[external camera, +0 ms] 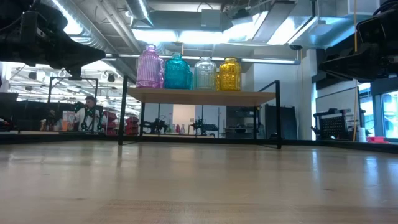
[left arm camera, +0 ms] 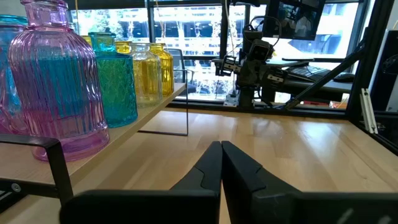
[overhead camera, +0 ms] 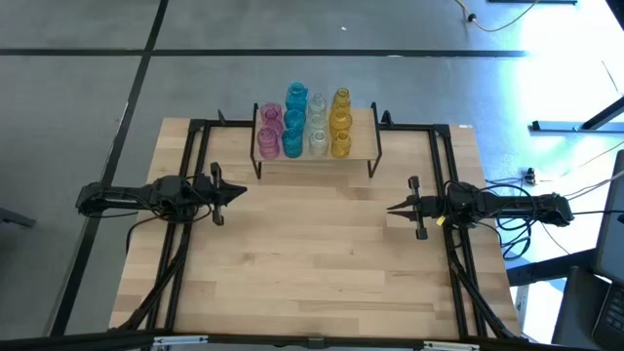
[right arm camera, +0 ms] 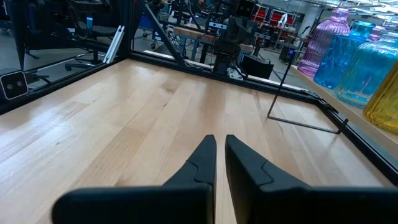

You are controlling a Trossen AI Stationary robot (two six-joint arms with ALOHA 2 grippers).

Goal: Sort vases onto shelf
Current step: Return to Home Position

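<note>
I see all the vases (overhead camera: pixel 304 122) standing in colour rows, pink, teal, clear and amber, on the shelf (overhead camera: pixel 317 154) at the far middle of the table (overhead camera: pixel 312 263). My left gripper (overhead camera: pixel 239 192) hangs clenched and empty at the left. My right gripper (overhead camera: pixel 393 208) hangs likewise at the right, both well apart from the shelf.

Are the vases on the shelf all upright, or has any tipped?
Upright: the vases stand in colour rows on the shelf, none leaning.

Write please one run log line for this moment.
vases: all on shelf, colour columns | left tool: shut, empty | right tool: shut, empty | table
</note>
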